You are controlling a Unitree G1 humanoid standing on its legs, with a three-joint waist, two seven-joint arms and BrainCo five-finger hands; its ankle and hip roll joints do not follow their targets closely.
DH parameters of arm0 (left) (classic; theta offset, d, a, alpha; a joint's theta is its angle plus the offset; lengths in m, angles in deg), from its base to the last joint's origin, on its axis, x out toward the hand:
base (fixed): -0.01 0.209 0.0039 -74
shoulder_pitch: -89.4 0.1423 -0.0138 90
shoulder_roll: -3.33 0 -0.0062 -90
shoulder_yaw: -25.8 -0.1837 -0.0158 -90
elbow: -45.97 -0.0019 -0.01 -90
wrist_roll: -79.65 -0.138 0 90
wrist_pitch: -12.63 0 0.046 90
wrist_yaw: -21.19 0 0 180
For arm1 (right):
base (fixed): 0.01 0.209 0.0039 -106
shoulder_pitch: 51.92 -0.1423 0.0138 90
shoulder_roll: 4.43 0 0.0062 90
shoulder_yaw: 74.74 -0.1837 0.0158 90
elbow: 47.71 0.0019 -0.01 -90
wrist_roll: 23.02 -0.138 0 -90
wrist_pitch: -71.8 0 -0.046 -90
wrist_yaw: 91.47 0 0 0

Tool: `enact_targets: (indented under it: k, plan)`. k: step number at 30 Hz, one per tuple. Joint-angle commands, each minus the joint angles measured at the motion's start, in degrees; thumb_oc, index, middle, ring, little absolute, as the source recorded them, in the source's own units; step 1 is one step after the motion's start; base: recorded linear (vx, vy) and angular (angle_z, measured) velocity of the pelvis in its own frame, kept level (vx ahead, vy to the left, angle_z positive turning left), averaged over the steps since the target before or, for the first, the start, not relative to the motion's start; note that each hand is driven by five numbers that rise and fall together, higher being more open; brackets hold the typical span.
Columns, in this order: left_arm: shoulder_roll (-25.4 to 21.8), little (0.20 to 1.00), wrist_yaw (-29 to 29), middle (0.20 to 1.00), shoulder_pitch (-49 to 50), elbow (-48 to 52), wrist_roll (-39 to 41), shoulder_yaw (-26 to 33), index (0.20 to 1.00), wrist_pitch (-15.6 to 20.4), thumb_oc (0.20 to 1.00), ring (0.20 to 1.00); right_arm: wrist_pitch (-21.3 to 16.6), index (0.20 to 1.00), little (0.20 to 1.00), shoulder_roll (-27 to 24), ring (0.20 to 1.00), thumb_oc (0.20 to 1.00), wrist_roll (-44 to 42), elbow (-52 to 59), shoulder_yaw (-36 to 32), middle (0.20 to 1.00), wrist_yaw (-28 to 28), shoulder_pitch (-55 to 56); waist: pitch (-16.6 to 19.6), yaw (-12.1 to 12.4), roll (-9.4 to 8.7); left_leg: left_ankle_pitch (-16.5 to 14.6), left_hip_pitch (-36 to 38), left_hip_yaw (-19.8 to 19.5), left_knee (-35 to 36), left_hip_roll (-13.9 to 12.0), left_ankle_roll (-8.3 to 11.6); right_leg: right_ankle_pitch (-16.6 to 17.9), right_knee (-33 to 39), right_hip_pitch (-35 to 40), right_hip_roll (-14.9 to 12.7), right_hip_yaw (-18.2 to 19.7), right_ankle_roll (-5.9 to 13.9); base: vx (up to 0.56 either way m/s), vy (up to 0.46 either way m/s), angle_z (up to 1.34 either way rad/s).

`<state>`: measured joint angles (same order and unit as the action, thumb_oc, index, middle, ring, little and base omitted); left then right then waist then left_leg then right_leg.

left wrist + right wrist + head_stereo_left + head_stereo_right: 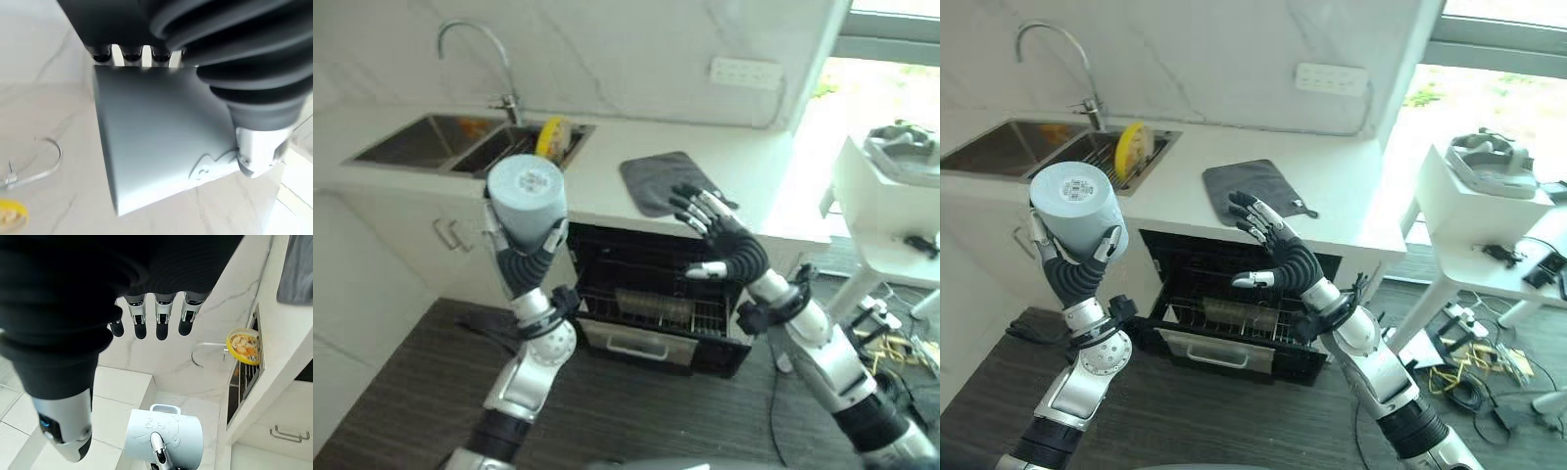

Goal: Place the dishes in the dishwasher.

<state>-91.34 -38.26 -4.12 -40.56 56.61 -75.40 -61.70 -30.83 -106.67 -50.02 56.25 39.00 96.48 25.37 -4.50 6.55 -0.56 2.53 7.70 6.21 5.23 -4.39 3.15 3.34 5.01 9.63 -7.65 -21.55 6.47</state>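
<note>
Holding the mug [526,196] up high in your left hand [530,257], fingers curled round its wall, you have its base tipped toward the camera; the open dishwasher [656,304] rack sits below and to its right. Your right hand [717,233] hovers above the rack, fingers spread, empty. It's a pale blue-grey mug with a handle.

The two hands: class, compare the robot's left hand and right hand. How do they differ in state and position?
The left hand is curled round a pale blue-grey mug, held upside down; the right hand is open, fingers spread, holding nothing. The left hand is raised in front of the sink; the right hand hovers above the open dishwasher, near the grey cloth. Both wear dark ribbed covers.
</note>
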Motion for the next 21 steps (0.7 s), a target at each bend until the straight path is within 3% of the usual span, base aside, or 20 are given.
enact_targets:
  k: [1, 6, 10, 14, 21]
  plan:
    - [-4.0, 0.2, -3.13, 0.2, -6.47, 1.36, -4.79, 0.52, 0.2, -1.34, 0.2, 0.2, 0.14, 1.0, 1.0, 2.35, 1.0, 1.0, -4.9, 1.72, 0.95, 1.0, -1.98, -4.11, -0.16, -0.32, -3.18, -2.48, 0.44, -1.28, -0.23, 2.33, -0.02, -2.31, -0.53, 2.02, 0.05, 1.54, 0.16, 0.02, -0.08, 0.39]
    - [-4.48, 0.2, -8.12, 0.2, -7.46, 0.03, -6.48, 0.72, 0.2, -6.89, 0.2, 0.2, 2.96, 1.0, 1.0, 4.85, 1.0, 1.0, -6.03, 2.71, 4.78, 1.0, -3.73, -8.87, 0.12, 2.29, -3.47, -1.61, -0.61, -3.5, -0.23, 2.12, 0.72, -3.36, -0.77, 2.89, 0.63, -0.93, -0.5, 0.02, -0.075, 0.3]
    - [-4.28, 0.2, -8.22, 0.2, -8.74, -1.6, -8.31, -0.46, 0.2, -7.43, 0.2, 0.2, 4.84, 1.0, 1.0, 6.89, 1.0, 1.0, -5.53, 2.15, 7.48, 1.0, -6.96, -12.35, 0.0, 3.93, -3.8, -1.01, -1.19, -4.9, -0.23, 2.03, 1.12, -3.84, -1.01, 3.41, 1.09, -2.24, -0.99, 0.01, -0.078, 0.25]
    - [-4.23, 0.2, -8.9, 0.2, -9.4, -2.39, -8.46, -1.54, 0.2, -7.31, 0.2, 0.2, 4.32, 1.0, 1.0, 8.12, 1.0, 1.0, -2.57, 1.26, 9.2, 1.0, -9.75, -15.18, -0.14, 4.89, -3.77, -0.63, -1.5, -5.29, -0.23, 1.92, 1.39, -3.78, -0.67, 3.94, 1.2, -3.18, -1.13, 0.0, -0.036, 0.1]
    - [-3.93, 0.2, -5.8, 0.2, -10.89, -1.03, -9.09, -4.21, 0.2, -6.26, 0.2, 0.2, 6.37, 1.0, 1.0, 9.5, 1.0, 1.0, -0.79, 0.67, 10.4, 1.0, -13.99, -19.0, -0.4, 5.86, -3.56, -0.35, -1.97, -5.83, -0.26, 1.87, 1.51, -3.65, -0.67, 4.01, 1.12, -3.5, -1.25, 0.0, -0.017, 0.09]
